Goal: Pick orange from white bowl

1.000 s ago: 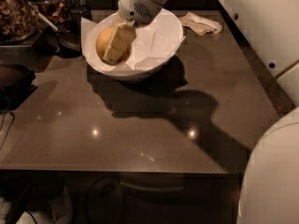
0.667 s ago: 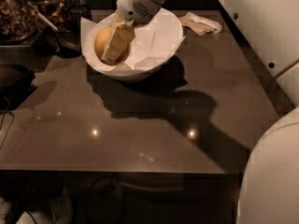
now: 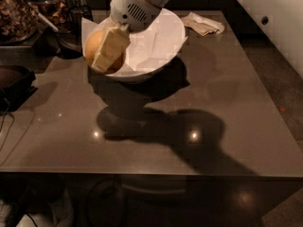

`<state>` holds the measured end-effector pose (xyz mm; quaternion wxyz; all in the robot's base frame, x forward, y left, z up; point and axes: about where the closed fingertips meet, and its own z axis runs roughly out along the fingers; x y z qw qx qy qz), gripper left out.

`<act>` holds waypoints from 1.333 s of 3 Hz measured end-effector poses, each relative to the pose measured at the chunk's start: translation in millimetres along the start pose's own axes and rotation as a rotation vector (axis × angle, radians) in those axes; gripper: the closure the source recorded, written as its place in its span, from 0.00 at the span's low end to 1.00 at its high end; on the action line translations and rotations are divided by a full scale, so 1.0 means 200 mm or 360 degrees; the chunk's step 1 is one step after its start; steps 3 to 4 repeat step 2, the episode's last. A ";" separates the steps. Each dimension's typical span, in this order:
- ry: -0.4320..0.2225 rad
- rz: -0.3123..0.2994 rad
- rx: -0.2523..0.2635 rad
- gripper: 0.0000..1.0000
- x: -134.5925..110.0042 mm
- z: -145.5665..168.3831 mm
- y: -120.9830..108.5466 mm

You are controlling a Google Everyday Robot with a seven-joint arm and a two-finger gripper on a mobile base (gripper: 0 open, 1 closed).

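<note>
The white bowl [image 3: 161, 37], lined with white paper, stands at the back of the dark table. The orange [image 3: 94, 46] is at the bowl's left rim. My gripper [image 3: 105, 56] reaches down from the top of the camera view. One cream finger [image 3: 111, 46] lies across the front of the orange, and the other finger is hidden behind the fruit. The gripper looks shut on the orange. I cannot tell whether the orange still rests on the paper lining.
Dark containers [image 3: 19, 13] and a utensil stand at the back left. A dark tray [image 3: 14, 82] sits at the left edge. Crumpled paper [image 3: 203, 23] lies at the back right. The arm's large shadow [image 3: 189, 131] falls across the table [image 3: 236, 103].
The gripper and the orange have shifted slightly left toward the bowl's left rim. The shadow below the bowl has grown larger. The bowl stays in place.
</note>
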<state>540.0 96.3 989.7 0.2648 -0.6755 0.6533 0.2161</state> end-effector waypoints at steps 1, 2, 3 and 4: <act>0.0003 0.0037 0.0035 1.00 -0.06 -0.04 0.18; 0.0030 0.0078 0.0071 1.00 -0.09 -0.08 0.32; 0.0030 0.0078 0.0071 1.00 -0.09 -0.08 0.32; 0.0030 0.0078 0.0071 1.00 -0.09 -0.08 0.32</act>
